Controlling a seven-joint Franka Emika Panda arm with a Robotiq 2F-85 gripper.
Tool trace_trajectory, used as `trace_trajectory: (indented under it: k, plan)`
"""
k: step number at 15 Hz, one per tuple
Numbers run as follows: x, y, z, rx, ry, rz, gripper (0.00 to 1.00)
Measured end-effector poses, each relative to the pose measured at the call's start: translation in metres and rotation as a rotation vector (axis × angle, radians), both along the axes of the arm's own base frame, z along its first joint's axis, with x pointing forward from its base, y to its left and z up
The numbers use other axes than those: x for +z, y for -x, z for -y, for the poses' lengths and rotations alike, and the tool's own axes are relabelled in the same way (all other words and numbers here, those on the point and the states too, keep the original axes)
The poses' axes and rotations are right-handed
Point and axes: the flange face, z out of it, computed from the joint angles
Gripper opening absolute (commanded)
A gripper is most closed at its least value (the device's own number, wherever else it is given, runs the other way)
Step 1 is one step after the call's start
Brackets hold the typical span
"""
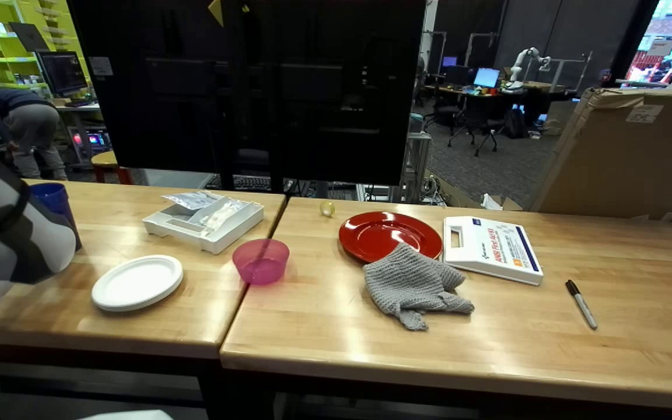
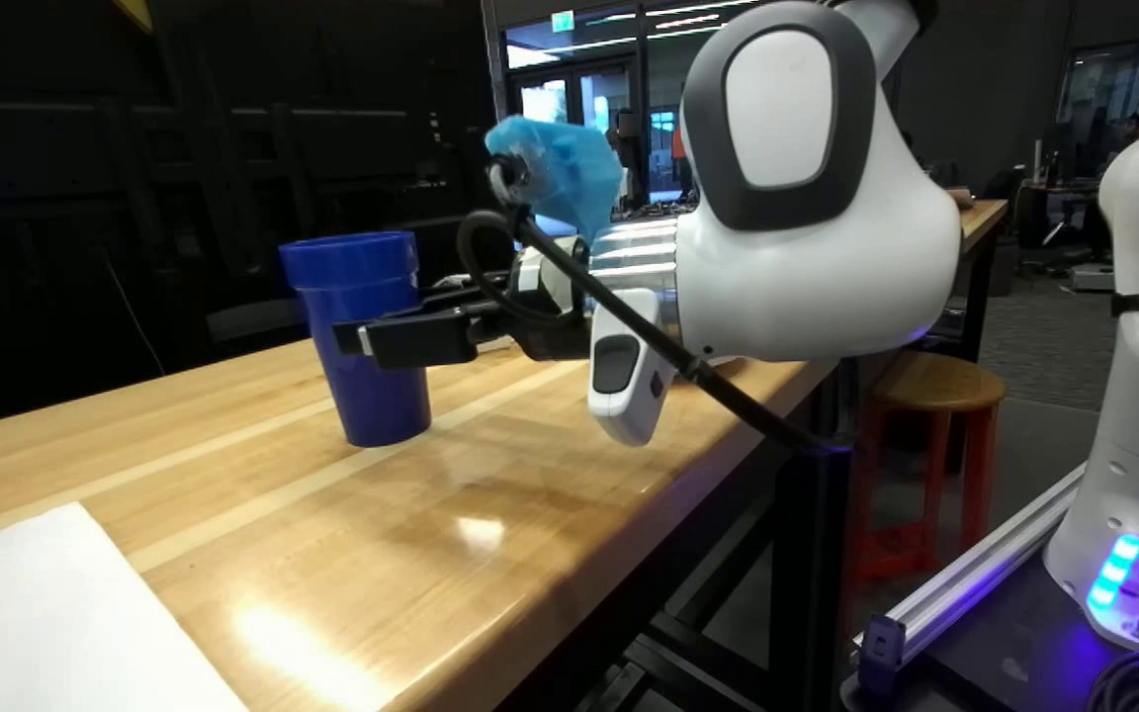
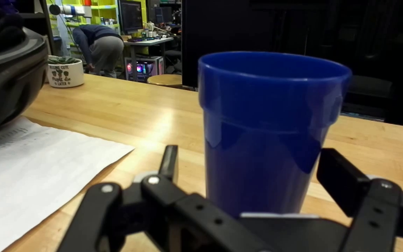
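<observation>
A dark blue cup (image 3: pixel 257 140) stands upright on the wooden table, wide mouth up. It also shows in an exterior view (image 2: pixel 362 366) and, partly behind the arm, in an exterior view (image 1: pixel 53 198). My gripper (image 3: pixel 248 157) is open, with a finger on each side of the cup's body, below the rim band. Table shows between the left finger and the cup. The right finger is close to the cup's right side; I cannot tell whether it touches. In an exterior view the gripper (image 2: pixel 411 336) is roughly level, its near finger crossing in front of the cup.
White paper (image 3: pixel 47 175), a black helmet-like object (image 3: pixel 9 73) and a potted plant (image 3: pixel 65 73) lie left. A white plate (image 1: pixel 137 283), pink bowl (image 1: pixel 261 261), white tray (image 1: pixel 213 221), red plate (image 1: pixel 365 233), grey cloth (image 1: pixel 412 286), first-aid case (image 1: pixel 493 248) and marker (image 1: pixel 582 304) are on the tables.
</observation>
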Motion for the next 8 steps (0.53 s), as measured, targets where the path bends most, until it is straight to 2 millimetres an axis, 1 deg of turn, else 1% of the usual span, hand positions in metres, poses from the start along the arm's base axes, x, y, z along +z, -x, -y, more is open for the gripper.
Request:
trace_trajectory:
  k: [3, 8]
  plan:
    - [0.000, -0.002, -0.005, 0.001, -0.003, -0.004, 1.00]
    - [-0.007, -0.009, -0.017, -0.002, 0.020, -0.010, 1.00]
